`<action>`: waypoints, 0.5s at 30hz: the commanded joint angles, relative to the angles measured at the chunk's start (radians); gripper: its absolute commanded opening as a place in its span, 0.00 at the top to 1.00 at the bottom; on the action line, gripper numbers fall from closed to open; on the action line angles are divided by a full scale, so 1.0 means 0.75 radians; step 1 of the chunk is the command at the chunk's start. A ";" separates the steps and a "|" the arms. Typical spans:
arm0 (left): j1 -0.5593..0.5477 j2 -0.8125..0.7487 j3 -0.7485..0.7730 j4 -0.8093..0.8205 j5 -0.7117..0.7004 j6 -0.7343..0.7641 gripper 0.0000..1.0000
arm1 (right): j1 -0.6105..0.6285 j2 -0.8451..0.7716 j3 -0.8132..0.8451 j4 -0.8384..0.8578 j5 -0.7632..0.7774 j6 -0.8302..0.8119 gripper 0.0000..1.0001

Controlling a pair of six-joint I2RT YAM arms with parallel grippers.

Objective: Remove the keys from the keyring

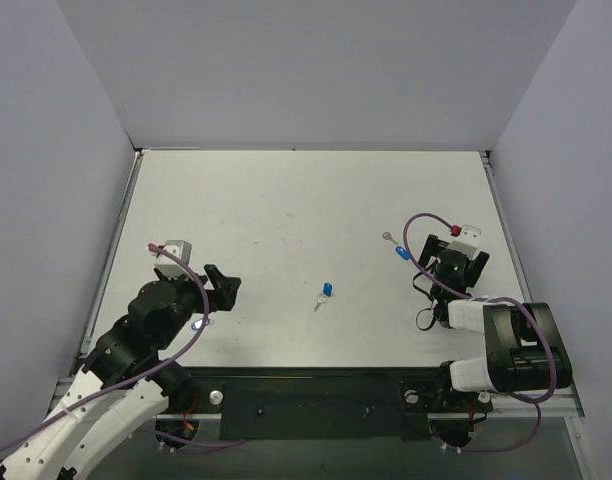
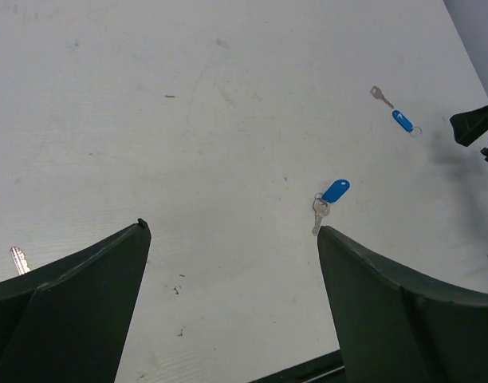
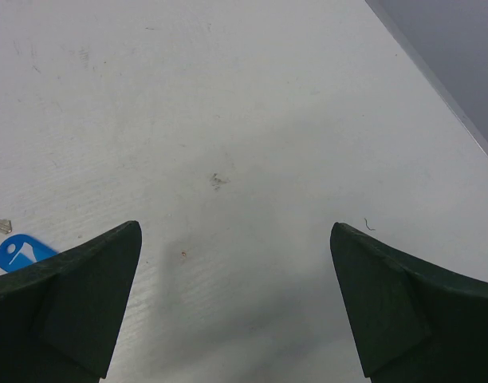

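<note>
Keys (image 1: 324,294) in two small lots on the white table (image 1: 286,200): a blue key (image 2: 336,190) tag near mid-table, joined at one end to a bare silver key (image 2: 317,219), the keyring (image 2: 318,199) presumably at that joint, too fine to make out clearly; a second blue tag (image 2: 402,121) farther right with another silver key (image 2: 379,96) just beside it, close by the right gripper (image 3: 236,227). Also a lone silver key (image 2: 18,259) flat on the table, peeping past one finger at the edge of the left wrist view. Left gripper (image 2: 232,227) released, fingers wide apart, nothing between them; right gripper likewise slack and empty. Judged step: reaching for the mid-table pair, not yet touched by either arm. To do it well, bring the left gripper forward and to the right, centring the blue tag in the gap before lowering. Pinch the tag across its narrow width, the only bulk on offer, rather than the thin blade. Close gently to avoid skidding it across the smooth top. Reserve the right gripper for the silver key or the loop, coming in from the opposite side without crowding. Work the key round along the ring's coil, never straight apart; likely to slip or spring away otherwise.
</note>
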 commanded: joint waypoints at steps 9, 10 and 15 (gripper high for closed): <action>-0.063 -0.144 -0.032 0.117 0.076 0.073 0.03 | -0.006 -0.007 0.030 0.064 -0.001 0.012 0.00; -0.061 -0.160 -0.040 0.129 0.086 0.075 0.03 | -0.006 -0.009 0.028 0.062 -0.001 0.014 0.00; -0.063 -0.222 -0.061 0.152 0.117 0.089 0.03 | -0.006 -0.009 0.030 0.064 0.001 0.014 0.00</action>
